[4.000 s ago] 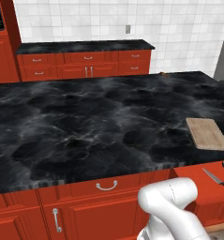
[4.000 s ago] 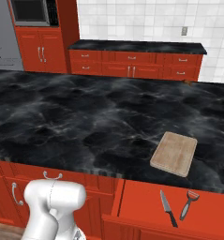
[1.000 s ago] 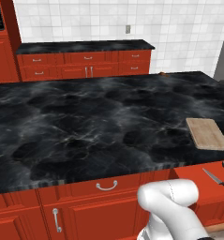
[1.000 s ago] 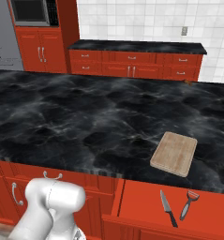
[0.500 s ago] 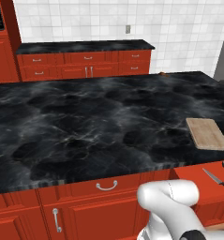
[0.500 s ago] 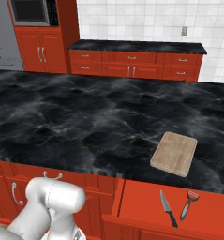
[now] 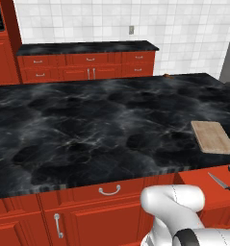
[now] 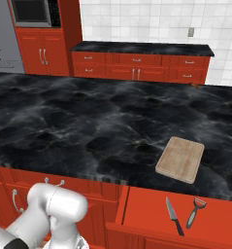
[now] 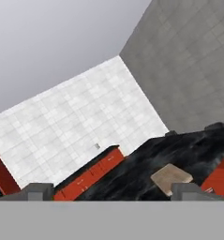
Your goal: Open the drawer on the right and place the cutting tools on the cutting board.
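The drawer [image 8: 185,214] on the right is already open. The knife [image 8: 174,216] and the other small tool [image 8: 195,212] lie inside it, and the cutting board [image 8: 181,159] on the bench [image 8: 78,126] is bare. The gripper [image 9: 112,191], fingers wide apart, holds nothing; both transfers remain.

black marble counter [image 8: 88,121], red cabinets [image 8: 137,68] under a white tiled wall [image 7: 135,19], microwave [image 8: 32,12].

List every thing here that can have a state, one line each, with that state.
drawer: pulled open, knife and peeler lying inside
knife: flat in the drawer, untouched
peeler: flat beside the knife, apart from it
cutting board: flat on the counter, bare
pincer: open, holding nothing
drawer with curved silver handle: closed
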Robot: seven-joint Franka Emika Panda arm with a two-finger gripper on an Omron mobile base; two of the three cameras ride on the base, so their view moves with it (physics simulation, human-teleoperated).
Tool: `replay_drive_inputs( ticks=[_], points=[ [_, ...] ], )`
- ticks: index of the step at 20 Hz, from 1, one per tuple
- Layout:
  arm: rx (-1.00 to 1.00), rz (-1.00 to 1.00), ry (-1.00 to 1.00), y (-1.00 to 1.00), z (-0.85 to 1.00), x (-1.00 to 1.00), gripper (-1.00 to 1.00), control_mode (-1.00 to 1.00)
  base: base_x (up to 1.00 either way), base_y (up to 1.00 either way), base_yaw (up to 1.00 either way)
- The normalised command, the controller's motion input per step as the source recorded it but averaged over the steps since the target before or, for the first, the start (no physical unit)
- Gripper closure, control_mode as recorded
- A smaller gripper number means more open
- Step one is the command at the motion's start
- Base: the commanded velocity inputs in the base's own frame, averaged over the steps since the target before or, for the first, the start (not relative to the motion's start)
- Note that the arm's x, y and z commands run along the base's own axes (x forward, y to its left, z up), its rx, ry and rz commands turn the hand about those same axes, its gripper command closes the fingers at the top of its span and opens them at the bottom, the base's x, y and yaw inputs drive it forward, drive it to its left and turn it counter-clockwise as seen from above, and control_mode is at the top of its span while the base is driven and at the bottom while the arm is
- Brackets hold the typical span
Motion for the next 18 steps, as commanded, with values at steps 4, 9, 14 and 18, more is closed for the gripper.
replay_drive_inputs(
  ticks=[4, 9, 14, 18],
  points=[
    [-0.1, 0.0, 0.53, 0.1, 0.62, 0.52, -1.0, -1.0, 0.0, 0.0, 0.0],
    [-0.06, 0.0, 0.51, 0.0, 0.52, 0.51, -1.0, -1.0, 0.0, 0.0, 0.0],
    [-0.01, 0.03, 0.5, 0.0, 0.37, 0.54, -1.0, -1.0, 0.0, 0.0, 0.0],
    [-0.04, 0.08, 0.58, 0.0, 0.21, 0.69, -1.0, -1.0, 0.0, 0.0, 0.0]
  ],
)
